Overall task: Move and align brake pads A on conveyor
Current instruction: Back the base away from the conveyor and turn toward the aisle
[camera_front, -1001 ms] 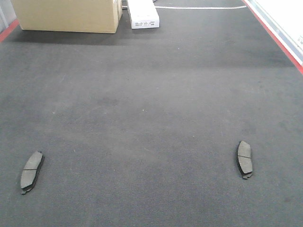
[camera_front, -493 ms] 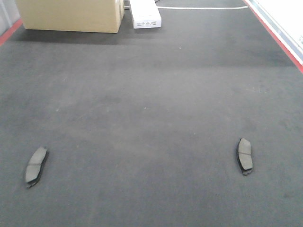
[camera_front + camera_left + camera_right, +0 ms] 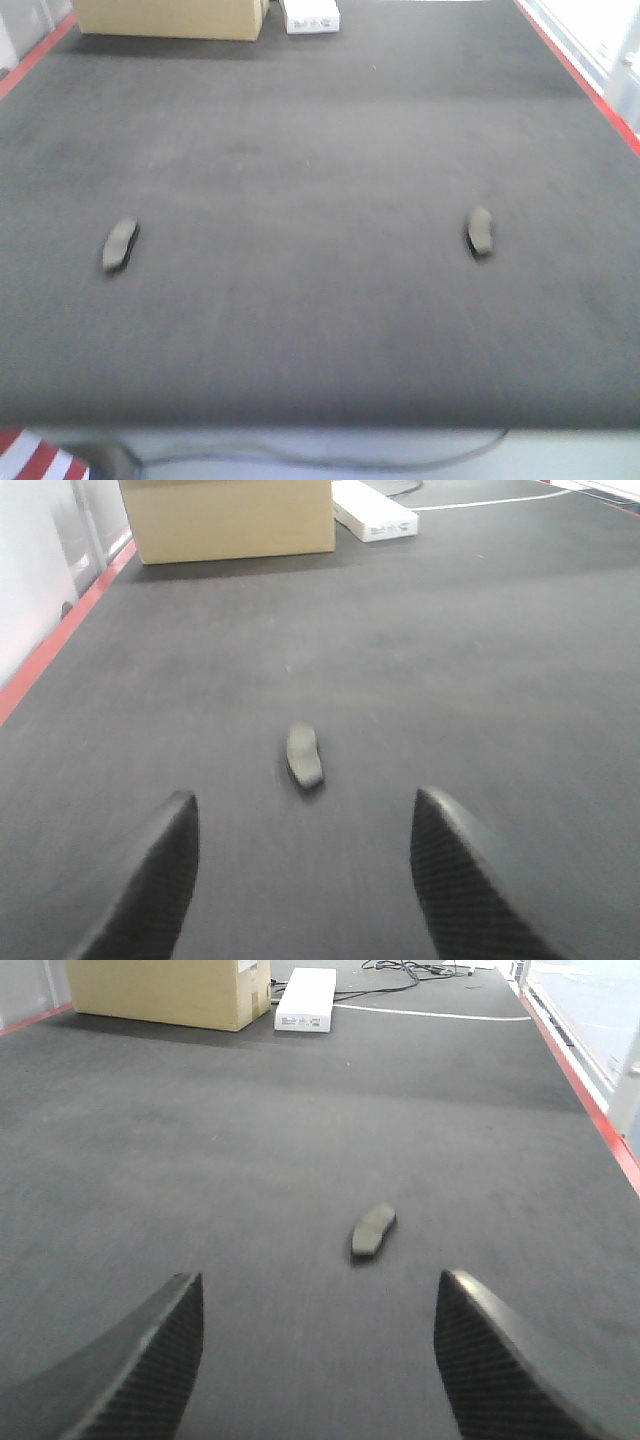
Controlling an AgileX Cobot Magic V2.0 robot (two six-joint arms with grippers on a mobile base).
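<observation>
Both pincers spread wide and empty, each with one pad ahead of it on the belt.

The left black woven-pattern pincer [image 3: 305,880] has its jaws released with nothing between them. Just beyond it, at the centre of its wrist view, a small flat curved grey-brown brake pad [image 3: 303,755] lies on the wide dark charcoal felt-like conveyor belt [image 3: 480,660]. The right black pincer [image 3: 325,1360] is likewise parted and bare, and a second grey-brown brake pad [image 3: 373,1231] lies centre frame, angled. In the front view the two pads sit well apart, mid-left and mid-right. I'd judge them stiff, dense for their size and not fragile, and the rough belt should stop them sliding. They lie low, so pinch across the short width, near the middle. A tan cardboard box [image 3: 170,17] and a white carton [image 3: 311,15] sit at the top left.
</observation>
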